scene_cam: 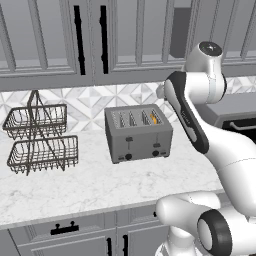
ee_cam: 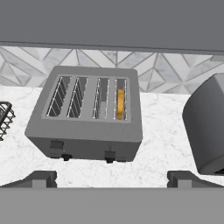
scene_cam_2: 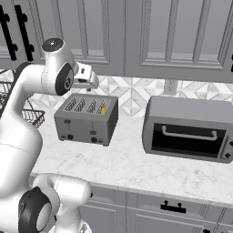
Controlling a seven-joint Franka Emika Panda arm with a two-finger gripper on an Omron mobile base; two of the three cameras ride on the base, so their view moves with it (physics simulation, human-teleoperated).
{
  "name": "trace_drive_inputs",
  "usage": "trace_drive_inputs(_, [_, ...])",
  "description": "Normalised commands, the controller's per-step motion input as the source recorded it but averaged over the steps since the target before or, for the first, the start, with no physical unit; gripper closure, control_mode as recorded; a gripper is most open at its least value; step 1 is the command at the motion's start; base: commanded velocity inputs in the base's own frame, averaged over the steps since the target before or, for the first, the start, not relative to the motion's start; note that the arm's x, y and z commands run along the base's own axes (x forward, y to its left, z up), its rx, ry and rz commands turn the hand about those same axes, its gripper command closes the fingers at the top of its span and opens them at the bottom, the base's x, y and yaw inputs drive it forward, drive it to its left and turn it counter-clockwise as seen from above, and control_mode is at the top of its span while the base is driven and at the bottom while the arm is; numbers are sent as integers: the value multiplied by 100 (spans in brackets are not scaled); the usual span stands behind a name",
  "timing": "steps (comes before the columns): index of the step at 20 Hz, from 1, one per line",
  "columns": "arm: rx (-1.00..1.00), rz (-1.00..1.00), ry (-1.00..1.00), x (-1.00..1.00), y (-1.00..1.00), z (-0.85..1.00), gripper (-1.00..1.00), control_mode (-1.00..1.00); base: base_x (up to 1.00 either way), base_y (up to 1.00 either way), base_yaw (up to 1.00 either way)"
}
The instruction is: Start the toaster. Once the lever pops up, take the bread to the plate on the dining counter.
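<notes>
Toaster [ee_cam: 85,113] lever [ee_cam: 110,156] sits at six o'clock below the bread [ee_cam: 120,104]; hold the wide-open, empty gripper [ee_cam: 111,177] still until it pops up.

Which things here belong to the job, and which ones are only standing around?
Belong to the job:
- toaster, on the marble worktop
- bread, sitting in the toaster's rightmost slot
- gripper, open, above the worktop in front of the toaster

Only standing around:
- toaster oven, right of the toaster
- two-tier wire basket, left of it
</notes>
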Motion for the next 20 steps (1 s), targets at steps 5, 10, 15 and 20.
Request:
trace_drive_inputs(5, [0, 0, 0, 0, 0, 0, -100, -100, 0, 0, 0])
trace_drive_inputs(10, [0, 0, 0, 0, 0, 0, -100, -100, 0, 0, 0])
trace_drive_inputs(15, [0, 0, 0, 0, 0, 0, -100, -100, 0, 0, 0])
trace_drive_inputs(20, [0, 0, 0, 0, 0, 0, -100, -100, 0, 0, 0])
